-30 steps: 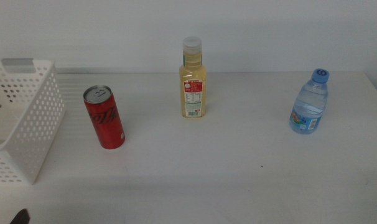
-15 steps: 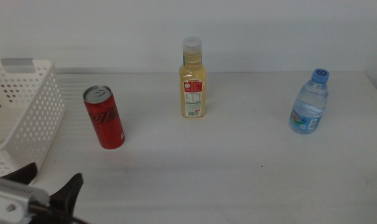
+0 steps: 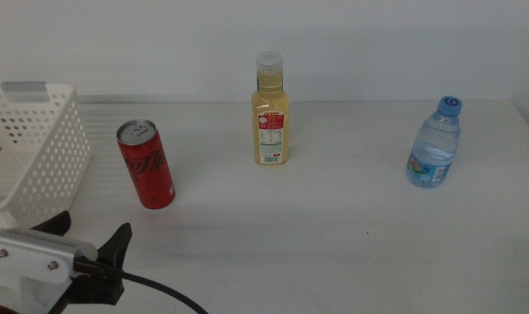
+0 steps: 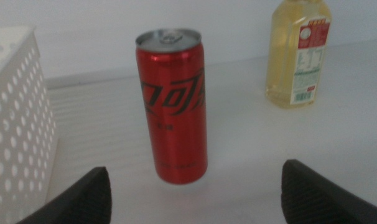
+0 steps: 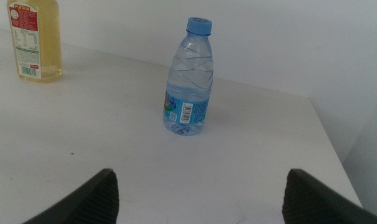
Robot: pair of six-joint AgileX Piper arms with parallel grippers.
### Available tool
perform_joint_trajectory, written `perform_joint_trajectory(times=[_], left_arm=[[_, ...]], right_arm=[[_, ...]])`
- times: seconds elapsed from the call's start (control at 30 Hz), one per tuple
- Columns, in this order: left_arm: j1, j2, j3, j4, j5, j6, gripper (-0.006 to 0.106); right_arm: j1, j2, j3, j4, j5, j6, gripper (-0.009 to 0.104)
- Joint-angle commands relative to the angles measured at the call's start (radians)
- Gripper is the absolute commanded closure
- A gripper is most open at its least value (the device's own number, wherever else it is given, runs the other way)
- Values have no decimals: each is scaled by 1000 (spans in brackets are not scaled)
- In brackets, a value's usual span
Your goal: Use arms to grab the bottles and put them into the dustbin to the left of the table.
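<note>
Since half a second ago the left gripper has advanced further into the lower left of the middle view: its white boxy wrist housing and black cable now show, and its dark forked tips sit closer to the red cola can, though still apart from it. A full second ago only a dark sliver of it showed at the bottom edge. Can, bottles and dustbin have not shifted. The left gripper's jaws are spread wide and hold nothing; in the left wrist view the can stands upright between and beyond the two tips, a slim glossy cylinder with a silver pull-tab lid and black lettering. The right gripper is likewise released and empty, jaws well apart, with the small clear water bottle upright ahead of it; in the middle view it shows at most a dark speck at the lower right corner. The water bottle, ribbed transparent plastic with blue cap and blue label, stands at centre right of the middle view. The yellow juice bottle, taller, with pale cap and printed label, stands at upper centre, well apart from both others. The dustbin, white perforated plastic with a grey-topped rim, sits at the left edge; the part of its interior that shows is empty. All rest on the plain white table.
</note>
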Motion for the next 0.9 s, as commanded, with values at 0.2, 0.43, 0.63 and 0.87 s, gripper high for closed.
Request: perform_joint_trajectory(times=[0.2,0.43,0.63,0.87], left_arm=[[-4,19,14,-14,-186,-9,12],[-4,57,13,31,-186,-9,12],[-4,98,-49,22,-154,-47,12],[-4,210,-169,24,-148,-86,12]], right_arm=[[-4,-27,-7,-7,-77,-4,25],[-4,-27,-7,-7,-77,-4,25],[-4,-27,-7,-7,-77,-4,25],[-4,-27,-7,-7,-77,-4,25]])
